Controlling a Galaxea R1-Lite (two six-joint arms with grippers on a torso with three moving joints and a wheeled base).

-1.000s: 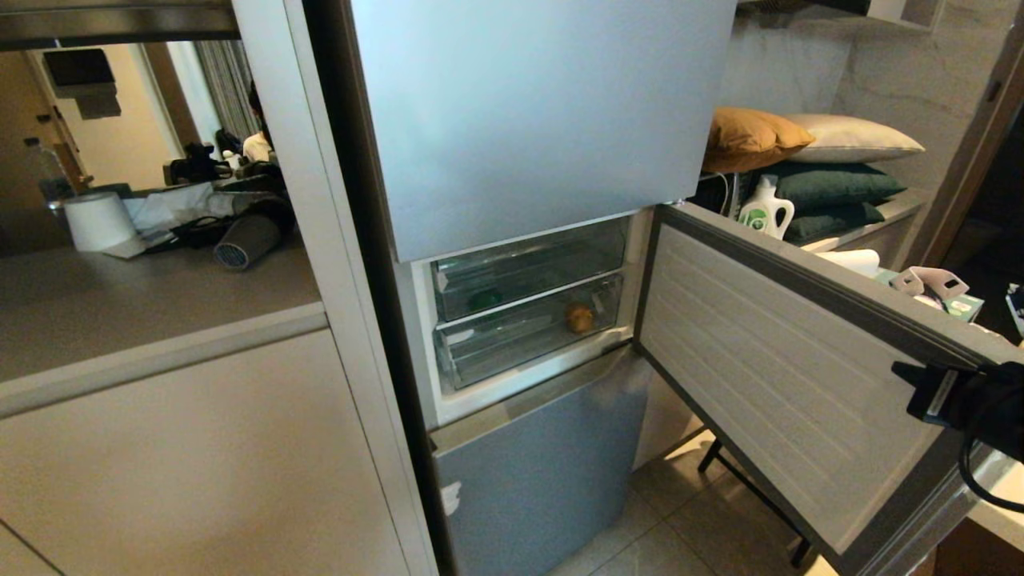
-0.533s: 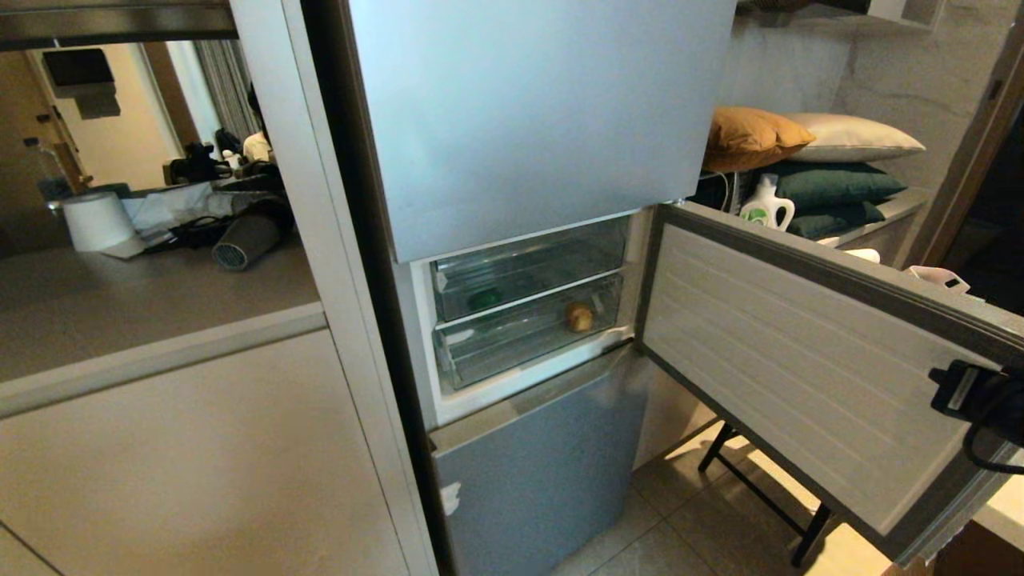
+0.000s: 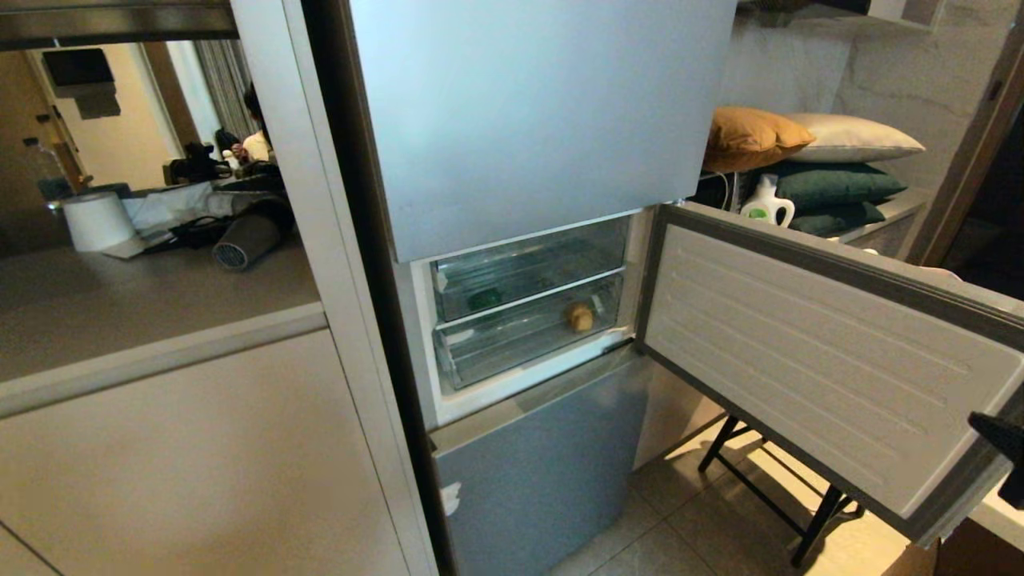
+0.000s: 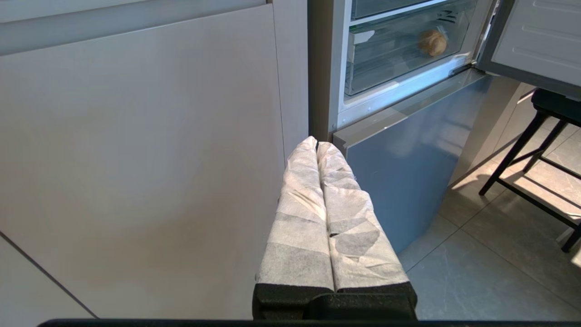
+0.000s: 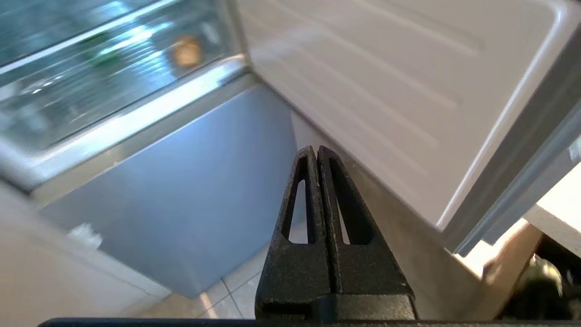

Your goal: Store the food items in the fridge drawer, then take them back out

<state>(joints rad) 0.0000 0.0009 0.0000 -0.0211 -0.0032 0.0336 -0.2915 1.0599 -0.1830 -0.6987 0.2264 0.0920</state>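
Fridge [image 3: 544, 112] middle door [image 3: 816, 352] hangs wide open to the robot's right, white ribbed inner face showing; upper door and lower blue-grey door [image 3: 544, 472] are closed. Inside the open section, two clear drawers are stacked, both pushed in. Lower drawer holds the green bell pepper [image 3: 485, 300], seen as a dark green blob through the plastic, twd the left. Lower drawer [image 3: 532, 332] holds the tan potato-like lump [image 3: 581, 318], twd the right end, near the door hinge side. Right gripper [image 5: 316, 152] is low, below and in front of the open door's outer edge, w/ black fingers pressed together, nothing betw them; in head view only a black bit of that arm [image 3: 1004, 444] shows at the right edge by the door's corner. Left gripper [image 4: 316, 141] is down low in front of the beige cabinet [image 3: 200, 448] left of the fridge, white-wrapped fingers closed flat against each other, empty, pointing twd the cabinet/fridge seam. Black stool legs [image 3: 768, 496] stand on the tile floor under the open door. Pillows [image 3: 808, 160] & a white detergent bottle [image 3: 766, 204] sit on the counter behind the door.
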